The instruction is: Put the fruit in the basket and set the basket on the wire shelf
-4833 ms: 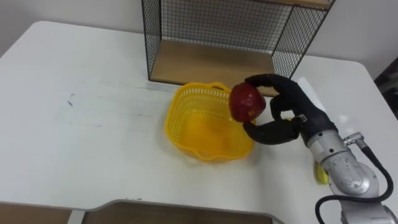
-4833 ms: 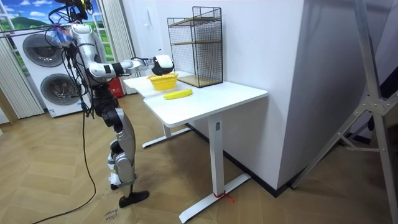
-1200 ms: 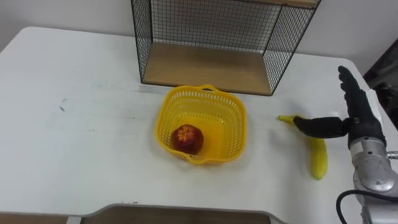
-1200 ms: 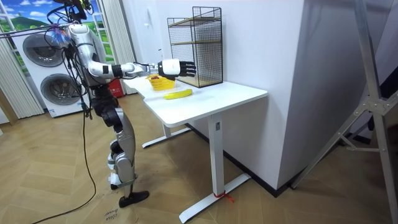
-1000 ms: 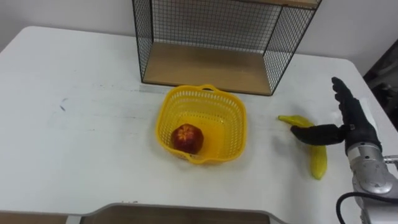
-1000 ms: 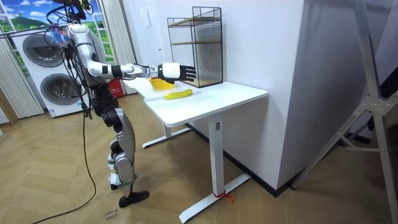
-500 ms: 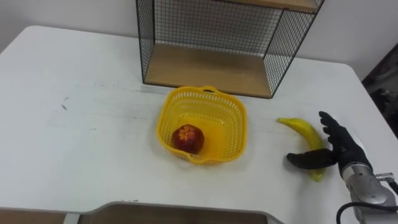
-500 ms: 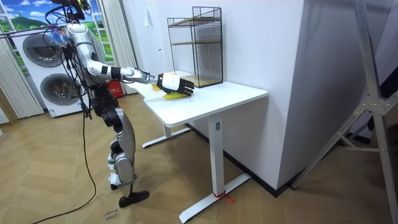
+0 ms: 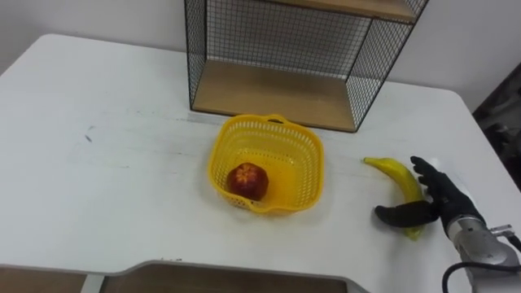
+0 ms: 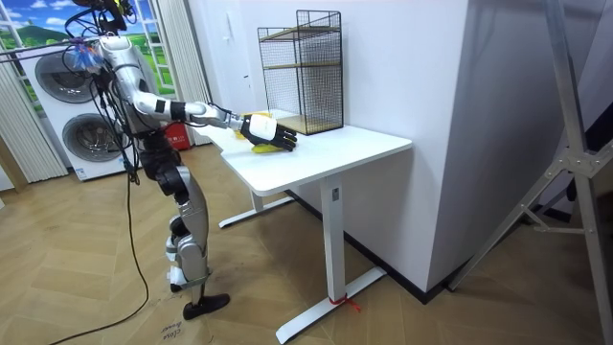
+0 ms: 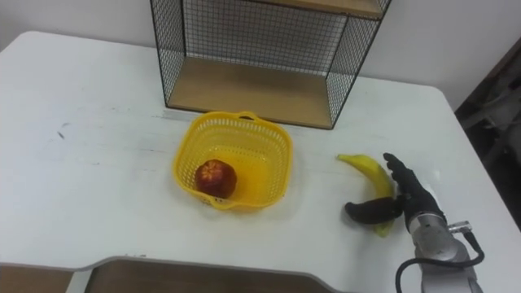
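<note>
Spread open, my right hand (image 9: 444,203) straddles the near end of the banana (image 9: 393,173) on the white table (image 9: 98,187), fingers along its right side, thumb on the basket side, not closed round it. Left of it the yellow basket (image 9: 314,171) holds the apple (image 9: 247,181), just before the wire shelf (image 9: 277,94); washing machines (image 10: 62,81) stand behind me on the wood floor (image 10: 287,307)
</note>
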Robot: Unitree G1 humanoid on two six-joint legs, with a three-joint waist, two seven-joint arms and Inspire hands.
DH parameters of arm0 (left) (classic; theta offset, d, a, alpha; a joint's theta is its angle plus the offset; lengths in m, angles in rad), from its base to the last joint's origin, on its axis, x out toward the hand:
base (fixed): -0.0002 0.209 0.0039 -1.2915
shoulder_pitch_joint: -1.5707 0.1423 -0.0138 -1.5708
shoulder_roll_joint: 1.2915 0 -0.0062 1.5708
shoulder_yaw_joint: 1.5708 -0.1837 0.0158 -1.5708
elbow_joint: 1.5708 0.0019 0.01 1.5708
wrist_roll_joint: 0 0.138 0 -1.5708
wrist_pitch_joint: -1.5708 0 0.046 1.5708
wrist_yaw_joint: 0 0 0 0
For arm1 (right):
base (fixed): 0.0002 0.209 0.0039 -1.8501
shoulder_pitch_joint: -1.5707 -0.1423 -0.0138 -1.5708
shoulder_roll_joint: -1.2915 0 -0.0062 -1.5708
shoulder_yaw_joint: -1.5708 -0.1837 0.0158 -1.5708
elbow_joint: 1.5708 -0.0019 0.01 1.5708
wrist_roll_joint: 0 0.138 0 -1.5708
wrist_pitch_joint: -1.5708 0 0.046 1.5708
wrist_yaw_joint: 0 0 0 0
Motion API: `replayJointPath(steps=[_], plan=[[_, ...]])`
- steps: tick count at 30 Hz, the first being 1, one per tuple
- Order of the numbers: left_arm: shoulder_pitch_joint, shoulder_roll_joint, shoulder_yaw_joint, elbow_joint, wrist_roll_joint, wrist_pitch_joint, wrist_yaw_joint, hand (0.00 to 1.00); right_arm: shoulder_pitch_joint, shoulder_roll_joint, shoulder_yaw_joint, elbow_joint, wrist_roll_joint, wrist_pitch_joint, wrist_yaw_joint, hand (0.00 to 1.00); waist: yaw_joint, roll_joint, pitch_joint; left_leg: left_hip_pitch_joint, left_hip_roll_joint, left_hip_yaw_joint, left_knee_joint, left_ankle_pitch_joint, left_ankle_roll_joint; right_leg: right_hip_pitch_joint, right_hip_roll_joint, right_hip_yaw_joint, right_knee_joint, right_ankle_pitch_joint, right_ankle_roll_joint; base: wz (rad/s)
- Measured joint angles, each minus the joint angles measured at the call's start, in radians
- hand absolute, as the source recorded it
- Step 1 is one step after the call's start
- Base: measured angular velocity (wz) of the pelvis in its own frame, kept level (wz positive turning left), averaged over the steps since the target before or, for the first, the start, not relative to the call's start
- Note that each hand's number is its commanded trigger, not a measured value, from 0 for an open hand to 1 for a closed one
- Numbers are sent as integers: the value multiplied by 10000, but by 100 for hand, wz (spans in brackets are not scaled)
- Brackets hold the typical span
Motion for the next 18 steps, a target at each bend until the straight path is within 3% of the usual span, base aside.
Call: replayJointPath(steps=[6,13,15,16,18], plan=[[-8,24,100,-17,-1,227,14,0,-118,1,-161,183,-434,110,386,0,-1,-67,-60,-40,-17,-66,29,1,0,17,-15,-73,-34,-1,1,2],[-10,29,207,-21,-1,238,49,0,-256,1,-189,186,-639,391,691,0,-12,-127,-100,-64,-21,-121,105,1,0,33,-15,-133,-48,-1,1,2],[-12,27,250,-22,-1,239,93,0,-257,1,-191,186,-640,438,705,18,-11,-127,-100,-79,-21,-133,110,1,0,33,-15,-146,-49,0,0,2],[-13,28,264,-28,-1,245,115,0,-257,1,-196,186,-640,455,719,100,-12,-126,-100,-105,-21,-153,110,0,0,33,-15,-152,-49,0,0,4],[-14,28,263,-60,-1,289,126,0,-257,1,-200,186,-649,470,734,100,-12,-125,-99,-129,-25,-189,112,0,0,32,-15,-153,-48,1,-2,4]])
